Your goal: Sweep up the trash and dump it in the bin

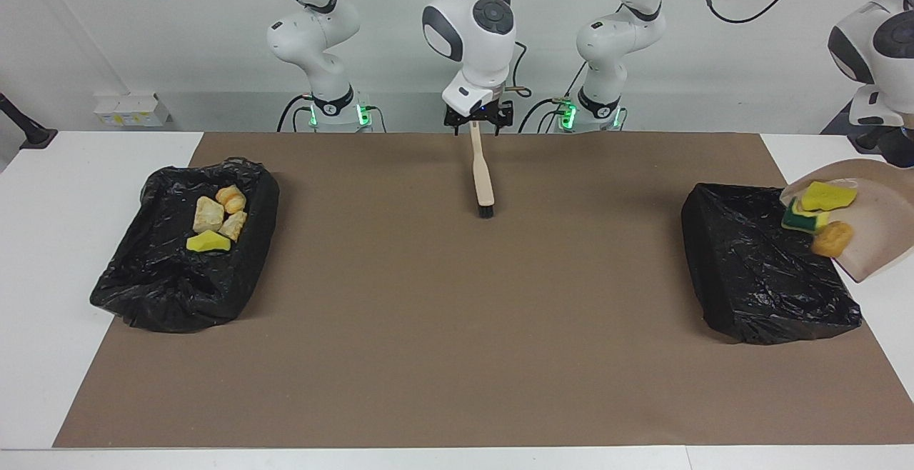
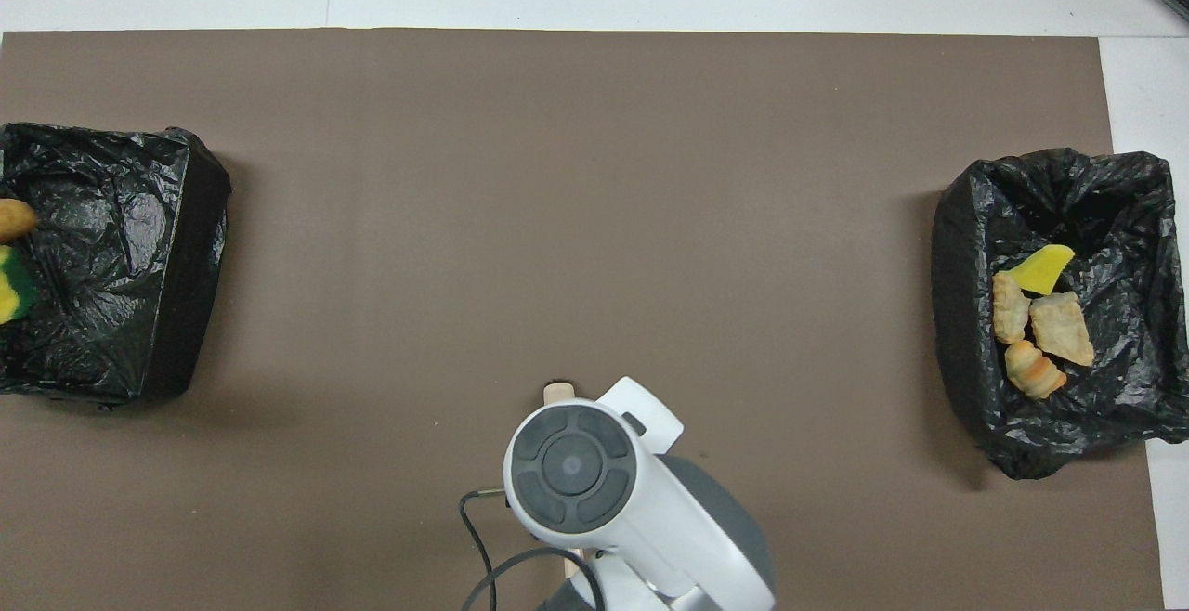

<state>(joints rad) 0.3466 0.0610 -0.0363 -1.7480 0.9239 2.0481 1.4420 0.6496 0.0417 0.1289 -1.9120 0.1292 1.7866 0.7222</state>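
My left gripper (image 1: 896,152), at the view's edge, is shut on a beige dustpan (image 1: 875,241) and holds it tilted over the black-lined bin (image 1: 757,277) at the left arm's end of the table. Three scraps of trash lie on the pan at its lip: a yellow sponge (image 1: 827,196), a green-sided sponge (image 1: 801,218) and an orange-brown piece (image 1: 832,238). In the overhead view they show at the bin's (image 2: 111,249) edge (image 2: 13,218). My right gripper (image 1: 477,118) is open above a beige brush (image 1: 481,170), its black bristle end on the brown mat.
A second black-lined bin (image 1: 157,291) stands at the right arm's end of the table and holds several scraps (image 1: 214,221); it also shows in the overhead view (image 2: 1115,388). A brown mat (image 1: 457,327) covers the table's middle between the two bins.
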